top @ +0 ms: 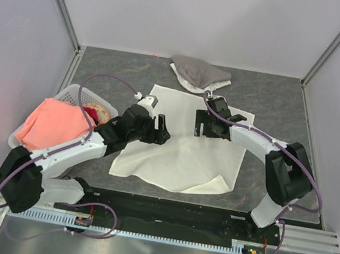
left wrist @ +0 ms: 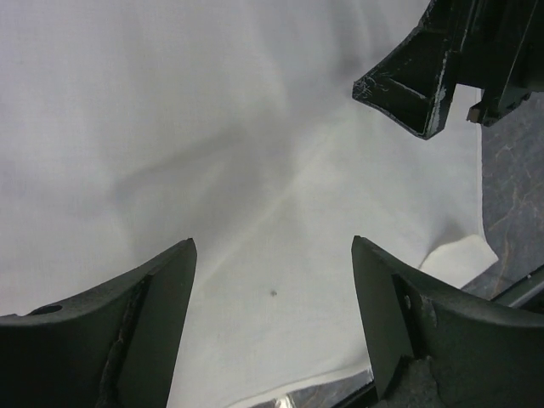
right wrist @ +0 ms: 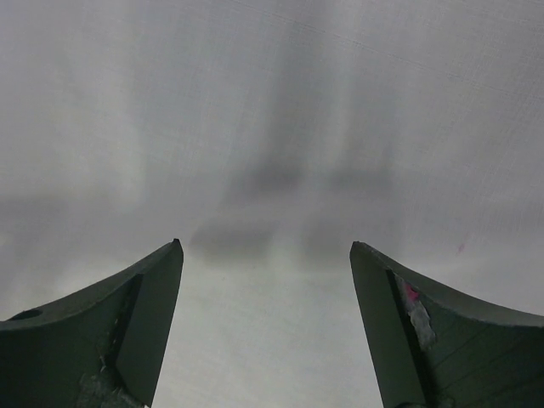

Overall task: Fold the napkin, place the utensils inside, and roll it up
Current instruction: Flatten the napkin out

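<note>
Looking down from the overhead camera, you see the napkin [top: 181, 158] spread open on the dark grey table [top: 114, 72], roughly in the middle and turned a little askew. It lies mostly flat with soft wrinkles, and its near right corner is curled over on itself.

Your left gripper [top: 161, 131] sits over the napkin's left part, and your right gripper [top: 204, 127] sits over its upper middle. The two are near each other but apart. In the left wrist view the jaws stand wide apart with only cream cloth between them, and nothing is held. One finger of the right gripper shows at the top right of that view. In the right wrist view the jaws are likewise spread wide over plain cloth and grip nothing. The left fingertips are clear of the fabric, but you cannot tell from these views whether the right fingertips touch it.

At the far edge of the table, just beyond the napkin's top edge, lies a grey-and-white cloth heap [top: 198, 73]. On the left stands a white basket [top: 71, 93] with a pink cloth [top: 53, 124] draped over its near side.
</note>
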You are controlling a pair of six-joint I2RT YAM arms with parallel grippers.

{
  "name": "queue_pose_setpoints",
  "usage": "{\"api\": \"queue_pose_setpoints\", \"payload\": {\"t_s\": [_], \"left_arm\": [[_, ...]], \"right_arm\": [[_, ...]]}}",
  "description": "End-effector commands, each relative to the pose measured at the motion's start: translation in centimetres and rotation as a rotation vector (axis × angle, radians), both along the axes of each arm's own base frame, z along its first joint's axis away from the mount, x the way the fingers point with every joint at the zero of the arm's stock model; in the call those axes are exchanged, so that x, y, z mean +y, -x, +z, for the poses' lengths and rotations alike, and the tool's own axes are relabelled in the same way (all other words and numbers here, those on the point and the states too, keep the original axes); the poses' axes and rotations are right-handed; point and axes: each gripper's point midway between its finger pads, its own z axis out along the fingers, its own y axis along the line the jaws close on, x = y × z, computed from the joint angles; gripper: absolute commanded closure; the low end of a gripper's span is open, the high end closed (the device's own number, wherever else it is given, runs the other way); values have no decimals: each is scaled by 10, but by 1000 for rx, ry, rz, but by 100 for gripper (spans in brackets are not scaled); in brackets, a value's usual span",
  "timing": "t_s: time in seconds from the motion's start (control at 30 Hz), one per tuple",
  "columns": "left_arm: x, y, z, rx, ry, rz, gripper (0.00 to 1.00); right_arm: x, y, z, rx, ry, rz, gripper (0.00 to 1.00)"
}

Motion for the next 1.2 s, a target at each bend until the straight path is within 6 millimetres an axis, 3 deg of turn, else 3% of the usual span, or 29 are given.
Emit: {"api": "queue_pose_setpoints", "payload": {"t_s": [0.0, 0.1, 0.23, 0.43, 0.53, 0.63, 0.7, 0.73, 0.83, 0.9, 0.93, 1.0, 1.03, 1.17], "left_arm": [[-17, -40, -19, -91, 0, -16, 19], [-17, -57, -54, -17, -25, 3, 19], [-7, -74, -85, 70, 4, 60, 19], [14, -86, -101, 123, 45, 136, 19], [23, -93, -110, 151, 44, 157, 19], [28, -96, -115, 167, 49, 158, 19], [30, -98, -116, 161, 39, 151, 19], [31, -99, -116, 159, 36, 149, 19], [32, -103, -116, 157, 30, 140, 19], [33, -104, -117, 156, 26, 135, 19], [32, -105, -116, 156, 30, 131, 19], [32, -105, -114, 153, 34, 125, 19], [32, -105, -114, 154, 37, 123, 19], [30, -106, -110, 146, 47, 113, 19]], "right_arm": [[11, -41, 2, -79, -35, 27, 13], [12, -51, -8, -69, -29, 30, 12], [15, -64, -15, -67, -26, 36, 12], [27, -89, -26, -55, -35, 67, 12], [33, -97, -11, -72, -44, 92, 13], [33, -92, 29, -125, -74, 93, 13], [31, -73, 55, -155, -107, 88, 13], [28, -62, 78, -188, -131, 85, 13], [13, -8, 60, -97, -139, 67, 13], [5, 17, 51, -56, -139, 52, 13], [-7, 39, 39, -11, -129, 29, 13], [-20, 61, 28, 26, -109, 4, 13], [-33, 81, 20, 63, -95, -22, 13], [-56, 119, 13, 115, -78, -70, 13]]}}
